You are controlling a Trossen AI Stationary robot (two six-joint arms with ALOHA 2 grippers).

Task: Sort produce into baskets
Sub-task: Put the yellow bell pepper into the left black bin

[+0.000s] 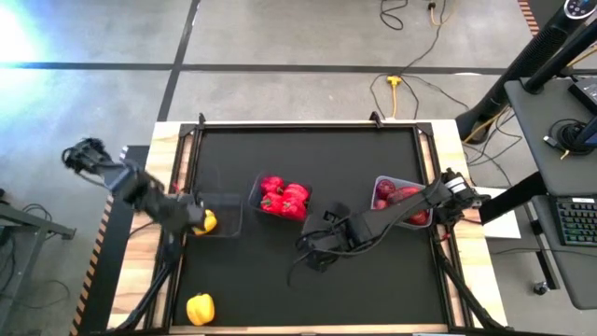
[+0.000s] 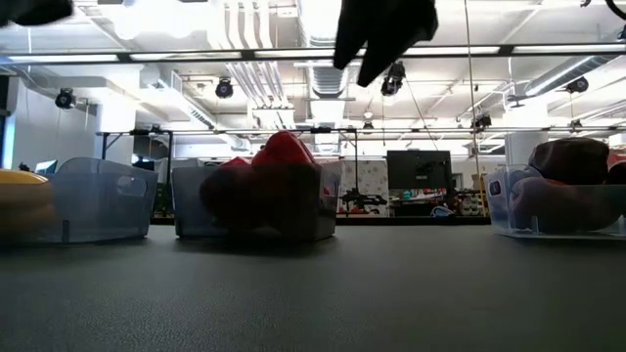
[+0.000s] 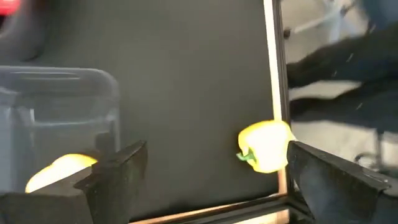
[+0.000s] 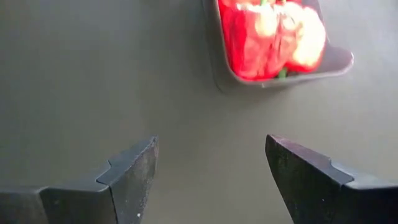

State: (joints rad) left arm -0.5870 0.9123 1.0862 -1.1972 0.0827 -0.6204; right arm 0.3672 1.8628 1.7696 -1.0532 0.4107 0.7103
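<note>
**Yellow pepper in the left tub, one more loose on the desk**

Yellow is what my left pincer (image 1: 191,217) hangs over: a pepper (image 1: 207,221) lies in the clear left tub (image 1: 227,213), right under my fingertips at the tub's outer end. My left fingers (image 3: 118,171) stand wide apart and hold nothing. Between them, farther off, a second yellow pepper (image 3: 264,146) lies on the black desk (image 1: 308,159) close to its edge rail; from above it is the loose pepper (image 1: 200,308) near the front left corner, well apart from the tub and from my left pincer.

My right pincer (image 1: 317,250) hovers above bare desk toward the front middle, its fingers (image 4: 134,171) spread wide with nothing between them. Just ahead of it sits the middle tub (image 1: 280,198), filled with red peppers (image 4: 270,37). At desk level those red peppers (image 2: 279,171) rise above the tub's rim, and my right arm shows as a dark shape overhead.

Beside my right arm, near its elbow, stands the right tub (image 1: 399,198), holding dark maroon fruit (image 1: 396,194). From desk level the same tub (image 2: 558,205) is at the far right, with the dark fruit (image 2: 569,156) piled above its rim.

The three tubs stand in a row across the desk, apart from one another, the red one between my two pincers.
</note>
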